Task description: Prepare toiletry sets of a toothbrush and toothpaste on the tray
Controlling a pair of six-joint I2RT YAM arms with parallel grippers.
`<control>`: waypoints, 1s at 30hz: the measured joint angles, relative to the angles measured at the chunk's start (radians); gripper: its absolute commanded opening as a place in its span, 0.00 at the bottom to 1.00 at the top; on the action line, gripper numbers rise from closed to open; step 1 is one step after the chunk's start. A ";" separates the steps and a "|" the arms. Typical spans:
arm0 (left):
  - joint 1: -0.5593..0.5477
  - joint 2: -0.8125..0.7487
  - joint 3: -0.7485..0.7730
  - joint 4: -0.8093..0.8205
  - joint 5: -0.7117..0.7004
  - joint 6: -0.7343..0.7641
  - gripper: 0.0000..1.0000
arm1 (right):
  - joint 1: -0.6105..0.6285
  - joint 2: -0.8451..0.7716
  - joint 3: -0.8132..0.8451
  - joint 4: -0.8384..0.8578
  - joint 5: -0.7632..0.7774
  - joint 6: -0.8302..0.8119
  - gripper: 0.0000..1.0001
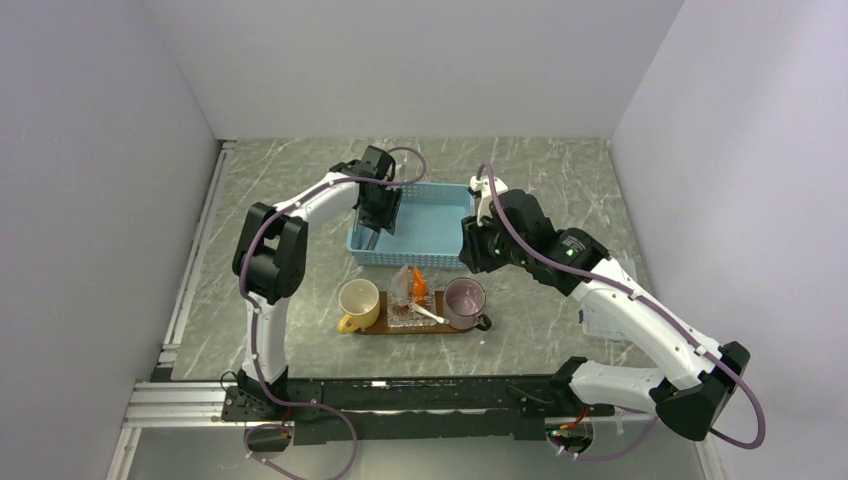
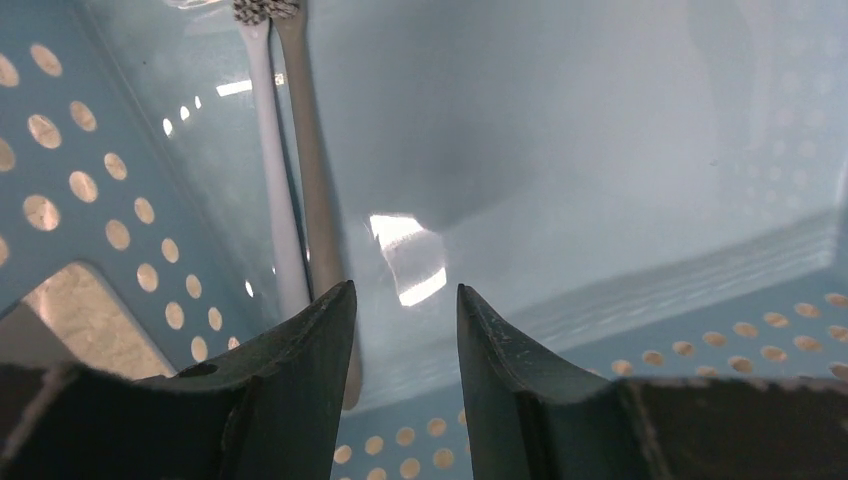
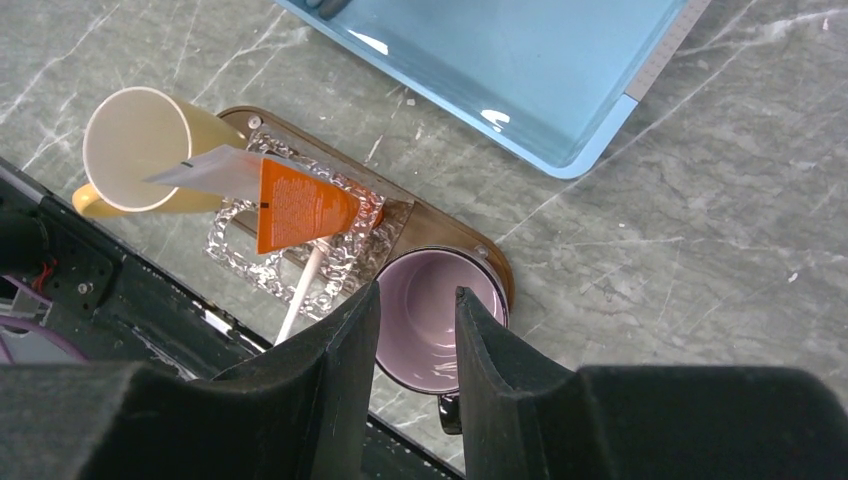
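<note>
The dark-brown tray (image 1: 380, 328) lies near the arms' bases and also shows in the right wrist view (image 3: 440, 228). On it a glass dish (image 3: 345, 262) holds the orange toothpaste (image 3: 300, 205), whose flat end stands clear of a yellow cup (image 3: 135, 150), and a white toothbrush (image 3: 300, 288). Another white toothbrush (image 2: 272, 180) lies in the blue basket (image 1: 430, 215) along its left wall, with a greyer stick (image 2: 318, 200) beside it. My left gripper (image 2: 400, 288) is open and empty low in the basket, its left finger beside that handle. My right gripper (image 3: 418, 290) is open and empty above a purple cup (image 3: 440, 320).
The yellow cup (image 1: 358, 303) and purple cup (image 1: 465, 302) stand at the tray's two ends. The basket's perforated walls (image 2: 90, 190) close in round the left gripper. A clear plastic item (image 1: 600, 325) lies on the table under the right arm.
</note>
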 measured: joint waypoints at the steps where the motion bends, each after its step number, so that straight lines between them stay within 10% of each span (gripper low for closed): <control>1: 0.000 0.010 0.004 0.000 -0.001 -0.003 0.47 | 0.000 -0.001 -0.001 0.000 -0.001 0.000 0.36; 30: 0.005 0.066 0.048 0.000 -0.084 -0.011 0.46 | -0.007 -0.001 -0.044 0.015 -0.034 -0.005 0.36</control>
